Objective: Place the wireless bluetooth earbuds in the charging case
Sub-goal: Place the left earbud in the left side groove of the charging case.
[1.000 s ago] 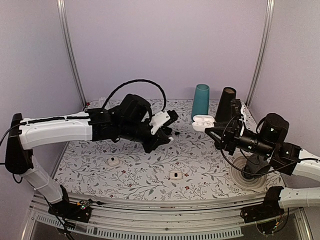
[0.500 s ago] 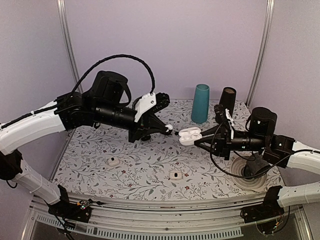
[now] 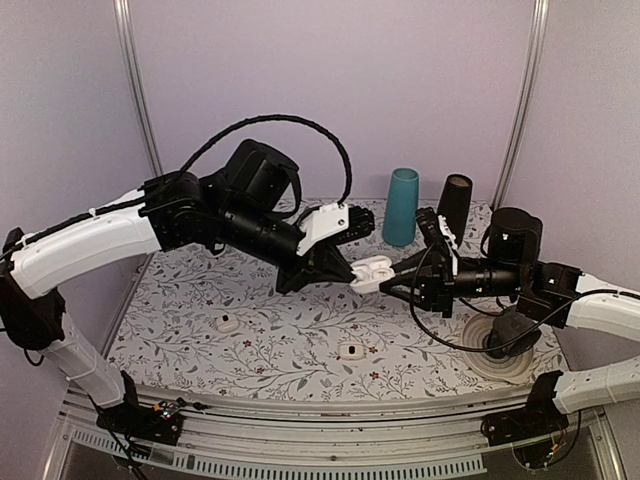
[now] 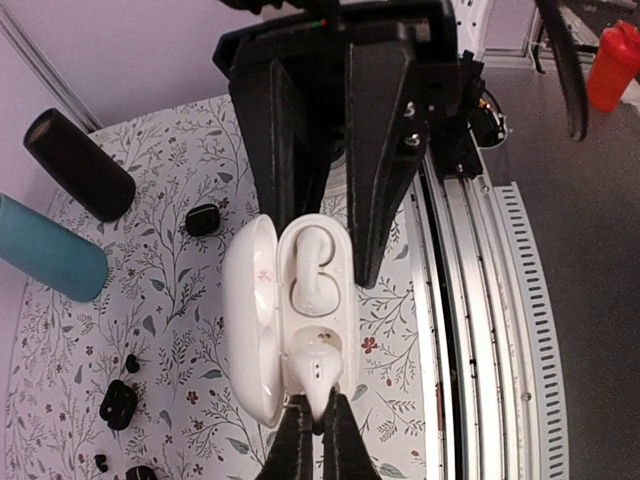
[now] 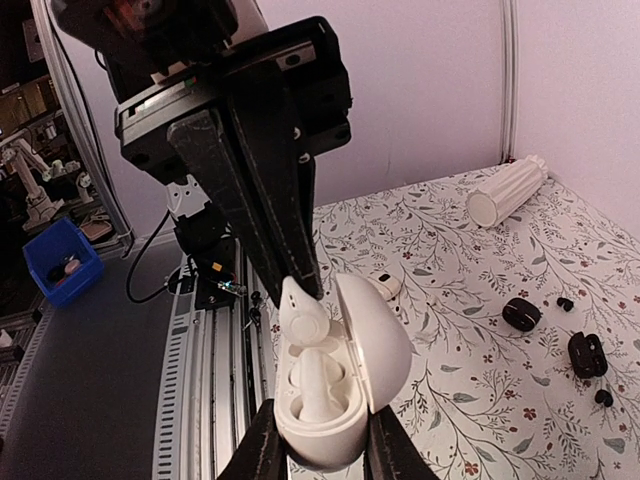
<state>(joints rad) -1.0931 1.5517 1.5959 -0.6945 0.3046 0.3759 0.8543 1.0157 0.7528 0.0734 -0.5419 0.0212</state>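
Observation:
The charging case (image 5: pixel 345 425) is in the air over the table's middle, lid (image 5: pixel 378 340) flipped open, with my right gripper (image 5: pixel 318 445) shut on its body. One white earbud (image 5: pixel 320 385) sits in a slot of the case. My left gripper (image 4: pixel 318 408) is shut on the stem of the second earbud (image 4: pixel 318 365), whose head touches the rim of the other slot. In the top view the left gripper (image 3: pixel 347 268) meets the case (image 3: pixel 373 272) from the left, and the right gripper (image 3: pixel 392 280) comes from the right.
A teal cylinder (image 3: pixel 402 206) and a black cylinder (image 3: pixel 455 208) stand at the back. Two small white pieces (image 3: pixel 228 323) (image 3: pixel 350 350) lie near the front. Small black pieces (image 4: pixel 118 403) are scattered on the floral mat. A round disc (image 3: pixel 497 345) lies under the right arm.
The left gripper rose higher with the earbud and moved right. The right gripper carried the open case left and forward, and the two now meet in mid-air.

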